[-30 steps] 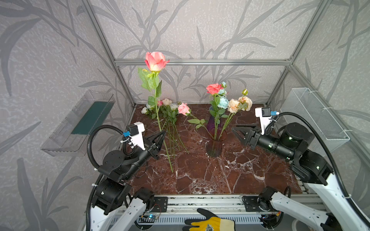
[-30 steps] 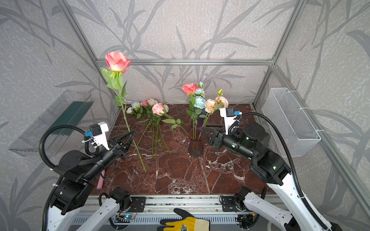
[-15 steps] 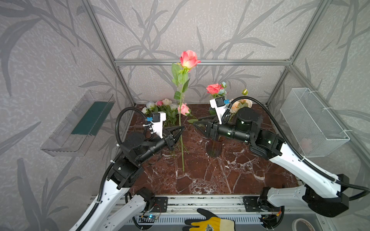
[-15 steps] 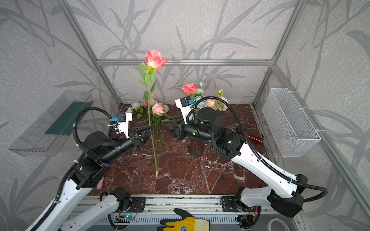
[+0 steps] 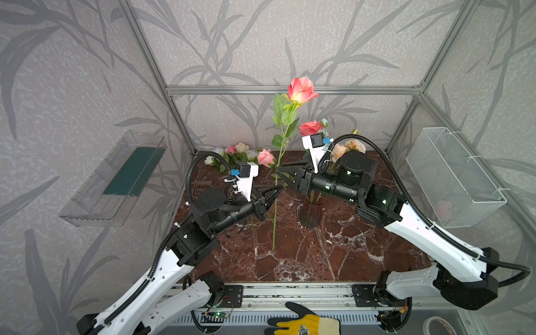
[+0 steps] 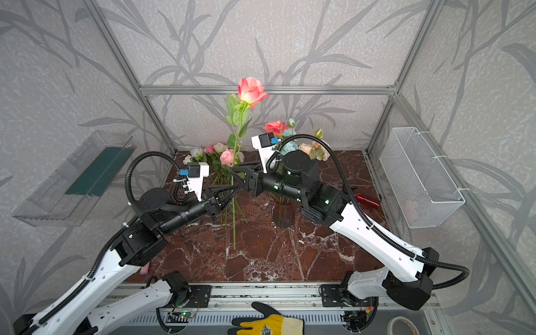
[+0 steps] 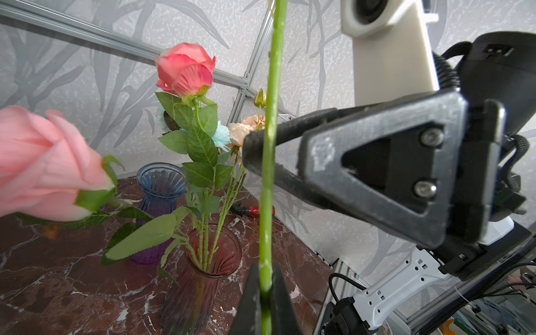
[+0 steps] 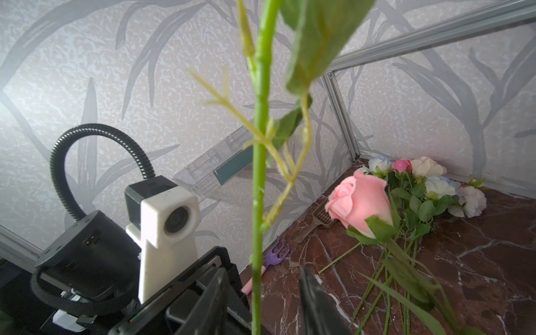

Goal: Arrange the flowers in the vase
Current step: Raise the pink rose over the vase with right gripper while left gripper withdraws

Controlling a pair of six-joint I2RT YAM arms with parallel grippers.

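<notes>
Both top views, flower: one long-stemmed coral rose (image 5: pixel 301 90) is held upright at mid-table, green leaves under its head. Other flowers (image 5: pixel 311 127) stand in a dark glass vase (image 5: pixel 311 214) just to its right. Loose flowers (image 5: pixel 240 150) lie in a bunch at the back.
Both top views, room: red-brown marble table (image 5: pixel 290 261); grey leaf-patterned walls (image 5: pixel 261 43); a wire basket (image 5: pixel 452 177) on the right wall, a clear tray (image 5: pixel 116 179) on the left.
Both top views, grippers: left gripper (image 5: pixel 278 190) clenched on the stem's middle; right gripper (image 5: pixel 278 169) just above it, jaws either side of the stem.
Left wrist view: the green stem crosses the frame, pinched between the left gripper's fingers (image 7: pixel 249 295). The right gripper's black fingers (image 7: pixel 290 182) straddle it higher up. Behind, the vase holds leafy stems, with a blue vase (image 7: pixel 161 185) beside it.
Right wrist view: the stem rises between the right gripper's parted fingers (image 8: pixel 313 304), clear of both, so not yet closed. A pink rose (image 8: pixel 359 200) leans out of the vase in front of the loose flowers.
</notes>
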